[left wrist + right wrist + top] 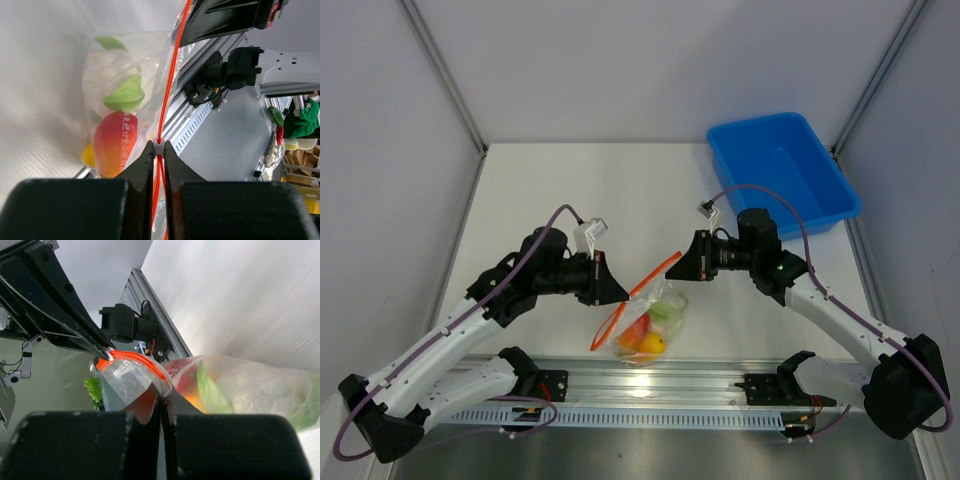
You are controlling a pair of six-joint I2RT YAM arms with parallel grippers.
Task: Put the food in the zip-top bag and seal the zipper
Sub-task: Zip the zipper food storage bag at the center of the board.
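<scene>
2 pinches hold the zipper (650, 277): right gripper (678, 262) at its 1 o'clock end, left gripper (623, 294) midway; food (642, 338) inside zip-top bag (672, 318)

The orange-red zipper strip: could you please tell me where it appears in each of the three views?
Top external: the zipper runs diagonally at the centre.
Left wrist: a thin, near-vertical line from top centre to bottom centre.
Right wrist: a curved band left of centre.
Shared landmark: the green leaf beside it.
</scene>
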